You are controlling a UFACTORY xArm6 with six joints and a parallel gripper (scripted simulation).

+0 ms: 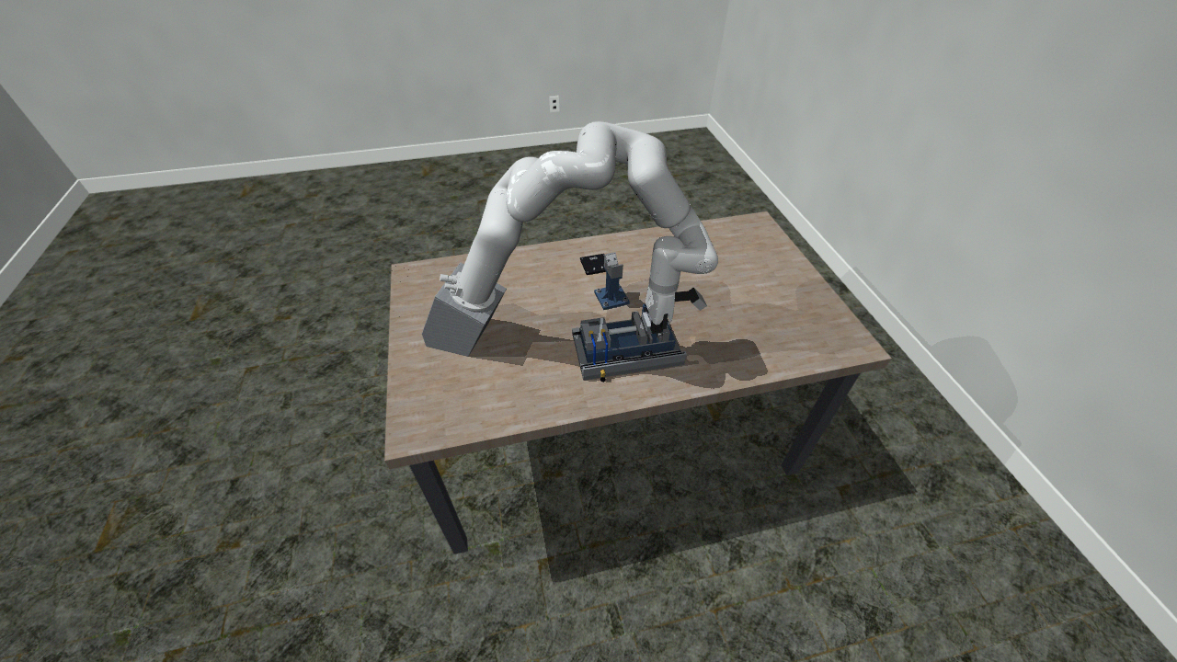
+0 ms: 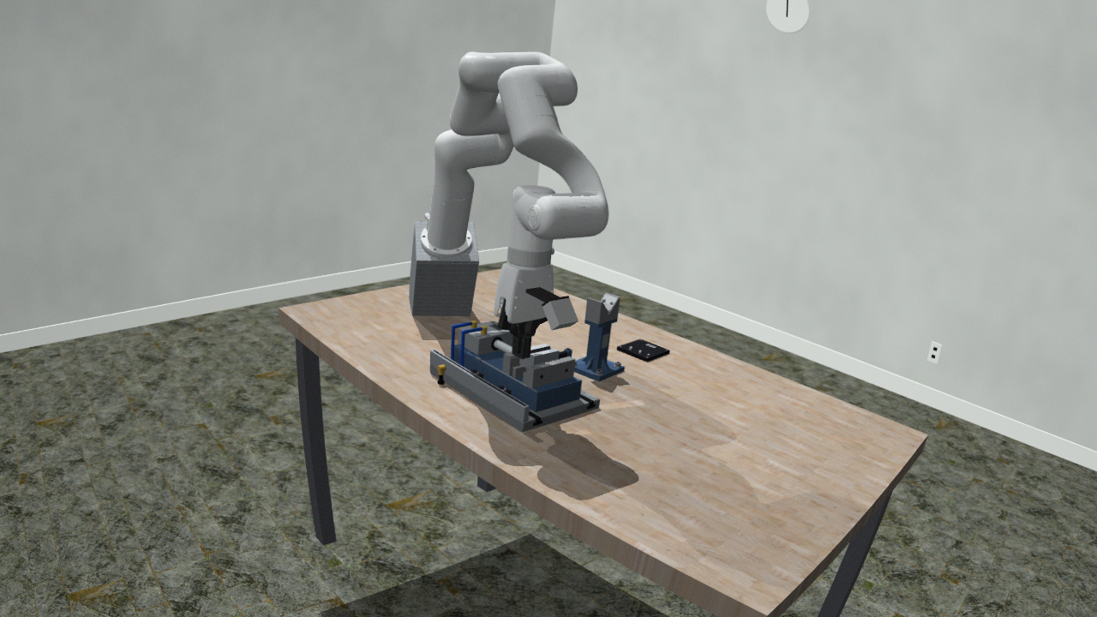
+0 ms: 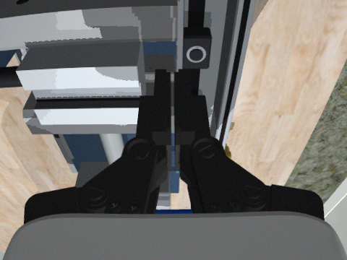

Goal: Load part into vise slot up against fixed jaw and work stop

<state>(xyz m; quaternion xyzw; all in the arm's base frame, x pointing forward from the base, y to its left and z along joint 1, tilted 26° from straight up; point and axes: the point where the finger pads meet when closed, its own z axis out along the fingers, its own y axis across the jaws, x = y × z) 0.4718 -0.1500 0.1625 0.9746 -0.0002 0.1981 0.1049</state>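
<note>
Part (image 3: 82, 79), a light grey block, lies in the vise (image 2: 536, 395) between its two clamp faces; slot direction cannot be told. In the wrist view the block's right end sits just left of the gripper's black fingers. Gripper (image 3: 173, 83) is pressed together, pinching nothing, fingers pointing down into the vise at the end near the small black stop block with a round face (image 3: 196, 54). Whether the fingertips touch the part's end cannot be told. Infeed plate (image 2: 643, 350), flat and black, lies on the table (image 2: 728, 476) beyond the blue V-block stand (image 2: 600, 338), apart from the vise, nothing on it. Arm (image 1: 567, 176) arches from its grey base box (image 1: 448, 329) over to the vise. Blue hoses (image 2: 458, 341) stand at the vise's cylinder end.
</note>
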